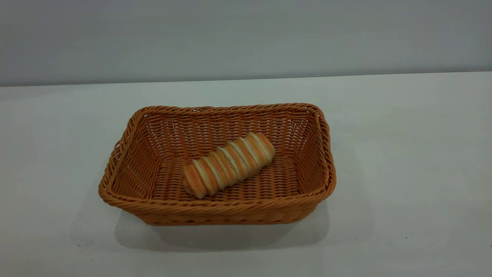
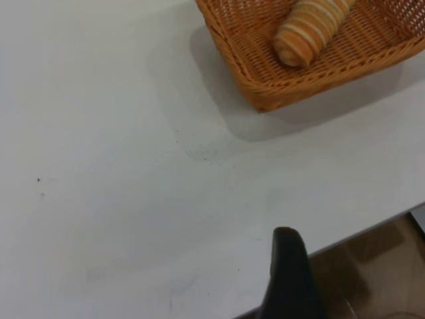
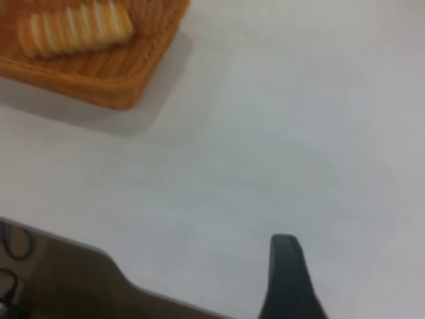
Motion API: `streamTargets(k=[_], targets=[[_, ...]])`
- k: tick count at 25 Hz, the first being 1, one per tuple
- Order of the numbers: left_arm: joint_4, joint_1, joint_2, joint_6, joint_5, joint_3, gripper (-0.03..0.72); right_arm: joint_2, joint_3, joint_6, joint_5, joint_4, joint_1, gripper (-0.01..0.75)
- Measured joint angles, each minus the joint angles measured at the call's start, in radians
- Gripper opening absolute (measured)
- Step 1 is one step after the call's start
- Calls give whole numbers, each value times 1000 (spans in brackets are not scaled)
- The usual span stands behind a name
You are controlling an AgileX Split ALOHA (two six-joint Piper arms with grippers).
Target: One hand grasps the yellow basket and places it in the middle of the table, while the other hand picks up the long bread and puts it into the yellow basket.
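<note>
You are looking at the long bread (image 1: 229,164) lying diagonally inside the yellow basket (image 1: 215,209) mid-table (image 1: 403,173), likely light and squashable, best pinched mid-length; both grippers are sitting clear, finger opening impossible to tell

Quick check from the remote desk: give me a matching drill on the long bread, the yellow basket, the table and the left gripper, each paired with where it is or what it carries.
Things:
1. long bread
2. yellow basket
3. table
4. left gripper

Places or states:
A. stands on the tabletop near its middle
B. lies diagonally on the woven floor
C. back by the table's near edge, away from the basket
D. white surface carrying the basket

Pairs: 1-B, 2-A, 3-D, 4-C
</note>
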Motion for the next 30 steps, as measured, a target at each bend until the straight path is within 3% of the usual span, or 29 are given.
streamTargets(k=[9, 30], targets=[[0, 0, 0, 0, 0, 0, 561, 0, 59, 6, -84, -18, 0, 548], [0, 5, 0, -2, 0, 0, 561, 0, 64, 10, -86, -20, 0, 548]])
